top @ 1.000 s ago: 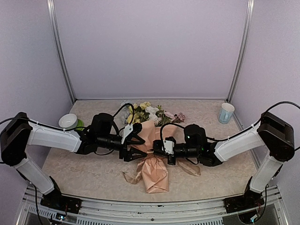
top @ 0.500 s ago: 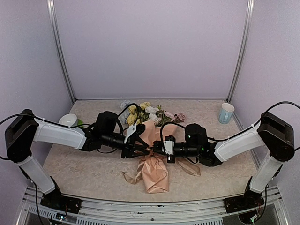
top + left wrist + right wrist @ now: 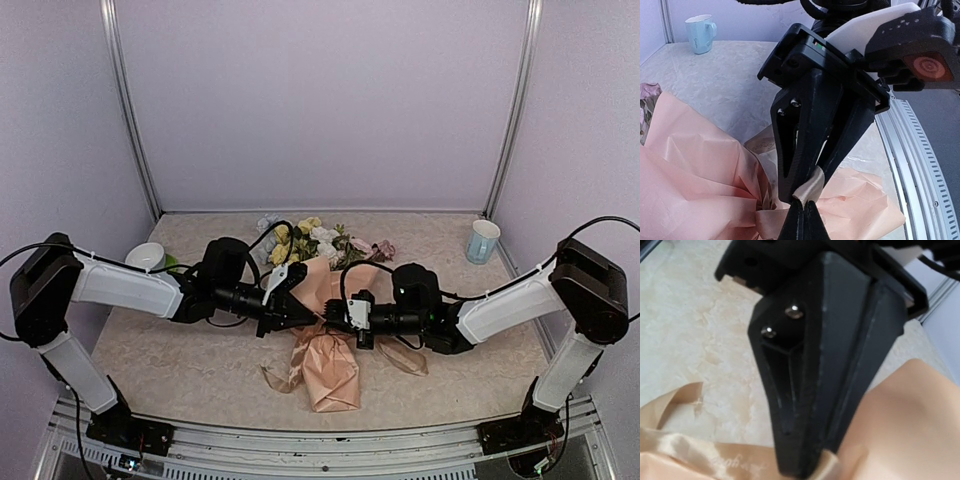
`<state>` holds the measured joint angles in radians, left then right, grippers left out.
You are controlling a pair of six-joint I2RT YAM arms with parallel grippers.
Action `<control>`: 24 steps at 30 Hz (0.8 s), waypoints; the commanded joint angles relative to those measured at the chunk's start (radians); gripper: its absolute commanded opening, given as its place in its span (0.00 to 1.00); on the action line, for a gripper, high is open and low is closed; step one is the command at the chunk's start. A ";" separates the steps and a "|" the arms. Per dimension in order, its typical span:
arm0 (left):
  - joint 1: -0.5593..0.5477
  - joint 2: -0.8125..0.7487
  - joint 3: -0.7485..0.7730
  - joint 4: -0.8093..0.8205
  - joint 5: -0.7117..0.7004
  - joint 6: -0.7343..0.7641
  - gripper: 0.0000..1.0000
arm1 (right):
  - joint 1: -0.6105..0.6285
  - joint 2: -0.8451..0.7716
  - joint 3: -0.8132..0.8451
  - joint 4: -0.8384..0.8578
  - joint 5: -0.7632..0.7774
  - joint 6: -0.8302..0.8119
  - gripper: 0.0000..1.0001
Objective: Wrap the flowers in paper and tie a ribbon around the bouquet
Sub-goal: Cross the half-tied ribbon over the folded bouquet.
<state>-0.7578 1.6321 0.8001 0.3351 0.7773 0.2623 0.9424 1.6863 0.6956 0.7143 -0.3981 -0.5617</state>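
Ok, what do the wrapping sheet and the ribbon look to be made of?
The wrapping sheet looks like matte peach paper: it holds sharp creases and crinkles. The ribbon seems a tan satin-like fabric: soft sheen, faint printed lettering.

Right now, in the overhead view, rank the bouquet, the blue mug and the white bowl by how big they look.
Largest: bouquet, by far.
Then mug and bowl: too alike to rank, bowl partly hidden.

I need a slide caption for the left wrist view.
Left gripper shut and right gripper opening on the ribbon over the bouquet.
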 commanded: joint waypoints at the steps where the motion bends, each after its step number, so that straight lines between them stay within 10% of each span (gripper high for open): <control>1: 0.000 -0.009 -0.027 0.055 0.020 -0.035 0.00 | 0.009 -0.043 0.019 -0.043 0.030 0.031 0.22; 7: -0.005 -0.030 -0.082 0.164 -0.044 -0.124 0.00 | 0.004 -0.164 -0.013 -0.195 0.173 0.145 0.81; 10: -0.022 -0.052 -0.133 0.245 -0.097 -0.160 0.00 | -0.008 -0.279 -0.031 -0.331 0.177 0.286 0.90; 18: -0.054 -0.080 -0.163 0.265 -0.142 -0.179 0.00 | -0.193 -0.378 0.151 -1.101 0.550 0.922 0.66; 24: -0.061 -0.094 -0.162 0.243 -0.155 -0.166 0.00 | -0.192 -0.261 0.239 -1.450 0.476 1.099 0.66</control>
<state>-0.8108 1.5620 0.6483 0.5632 0.6430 0.0971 0.7403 1.3518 0.8963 -0.3588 0.0647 0.3092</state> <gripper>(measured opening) 0.007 0.655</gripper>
